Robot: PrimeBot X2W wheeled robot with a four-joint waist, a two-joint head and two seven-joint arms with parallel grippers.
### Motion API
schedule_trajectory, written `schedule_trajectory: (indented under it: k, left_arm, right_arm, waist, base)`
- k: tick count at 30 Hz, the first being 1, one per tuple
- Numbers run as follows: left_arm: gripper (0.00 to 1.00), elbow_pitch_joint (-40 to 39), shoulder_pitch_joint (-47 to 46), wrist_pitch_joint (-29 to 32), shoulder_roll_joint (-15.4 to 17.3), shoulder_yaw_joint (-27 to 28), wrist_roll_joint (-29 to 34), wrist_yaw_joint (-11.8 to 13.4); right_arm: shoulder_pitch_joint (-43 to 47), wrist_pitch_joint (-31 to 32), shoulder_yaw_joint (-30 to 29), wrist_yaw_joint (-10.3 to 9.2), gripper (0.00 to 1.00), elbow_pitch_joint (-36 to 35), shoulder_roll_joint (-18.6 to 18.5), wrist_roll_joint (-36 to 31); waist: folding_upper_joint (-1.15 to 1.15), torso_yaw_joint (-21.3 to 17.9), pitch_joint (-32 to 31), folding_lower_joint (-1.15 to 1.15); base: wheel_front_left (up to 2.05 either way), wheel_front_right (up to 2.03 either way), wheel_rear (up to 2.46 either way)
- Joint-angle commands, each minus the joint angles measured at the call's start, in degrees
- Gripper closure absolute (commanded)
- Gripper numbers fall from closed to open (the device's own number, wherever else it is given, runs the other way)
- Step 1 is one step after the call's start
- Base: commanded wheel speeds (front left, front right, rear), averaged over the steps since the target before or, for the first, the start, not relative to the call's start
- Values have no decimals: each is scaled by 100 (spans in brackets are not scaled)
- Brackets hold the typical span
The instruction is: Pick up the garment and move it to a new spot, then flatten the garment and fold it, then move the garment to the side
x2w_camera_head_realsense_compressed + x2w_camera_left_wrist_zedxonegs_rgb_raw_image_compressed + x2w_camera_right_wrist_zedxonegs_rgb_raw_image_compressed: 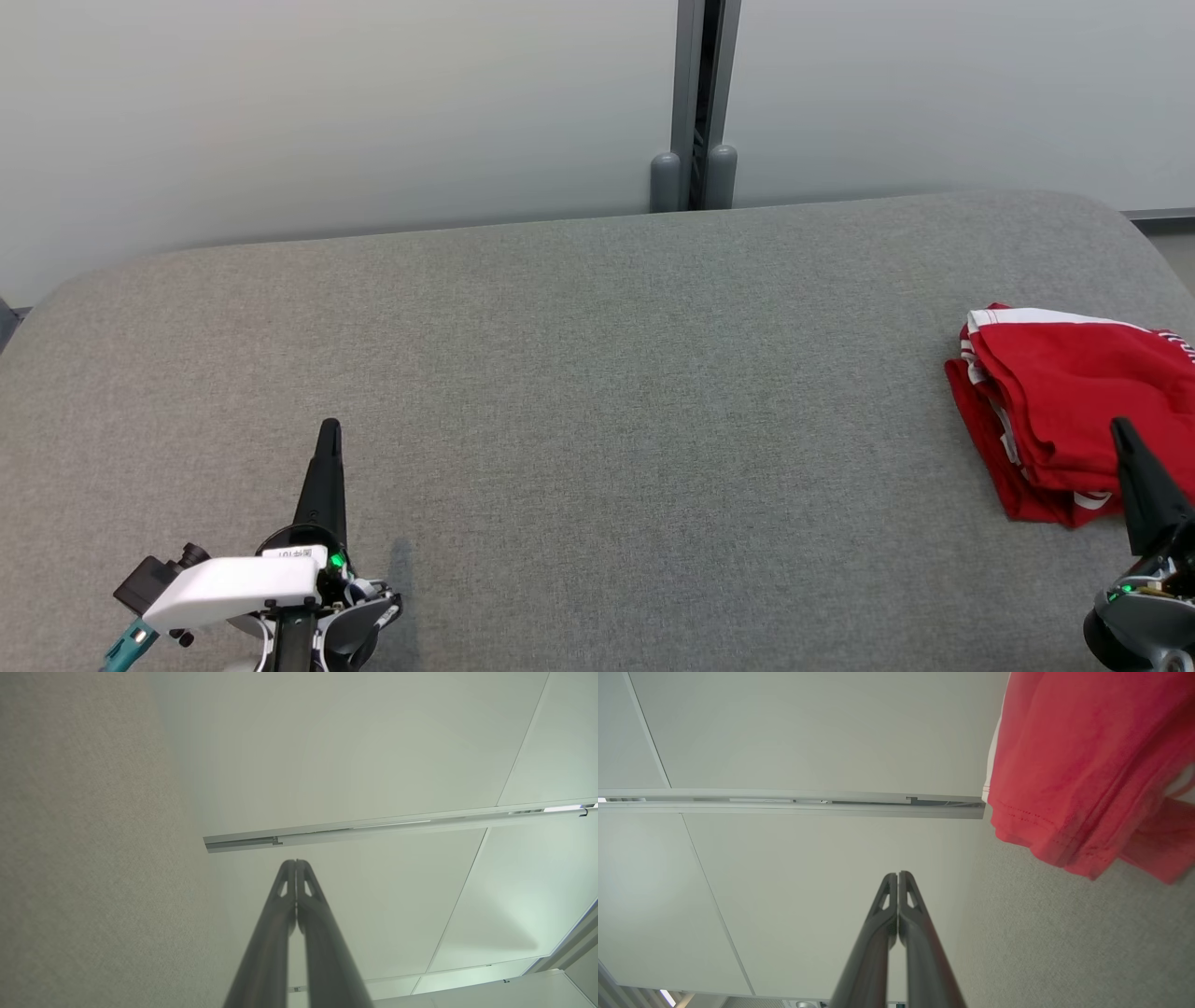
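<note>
The garment (1064,406) is red with white trim and lies folded in a small stack at the right end of the grey padded surface (597,392). In the right wrist view the garment (1087,765) fills the upper right. My right gripper (1120,431) is shut with nothing in it, its tip in front of the garment's near edge; in the right wrist view the right gripper (898,875) has its fingers pressed together. My left gripper (329,429) stands shut and empty at the lower left, far from the garment. The left gripper (295,862) also has closed fingers in its wrist view.
A pale wall stands behind the padded surface, with a grey vertical post (695,103) at its middle. The surface's rounded far edge runs across the head view, and its right end curves down near the garment.
</note>
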Motion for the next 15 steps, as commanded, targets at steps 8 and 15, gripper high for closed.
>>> schedule_trajectory:
  k: [8, 15]
  left_arm:
    - [100, 0, -56, -1, 14, 19, -21, -30]
    - [100, 0, -56, -1, 14, 19, -21, -30]
  right_arm:
    - [-27, 13, -10, 0, 100, -8, -49, 29]
    - [-27, 13, -8, 0, 100, -8, -49, 28]
  waist:
    - [0, 0, 0, 0]
    - [0, 0, 0, 0]
  base:
    - [0, 0, 0]
    - [0, 0, 0]
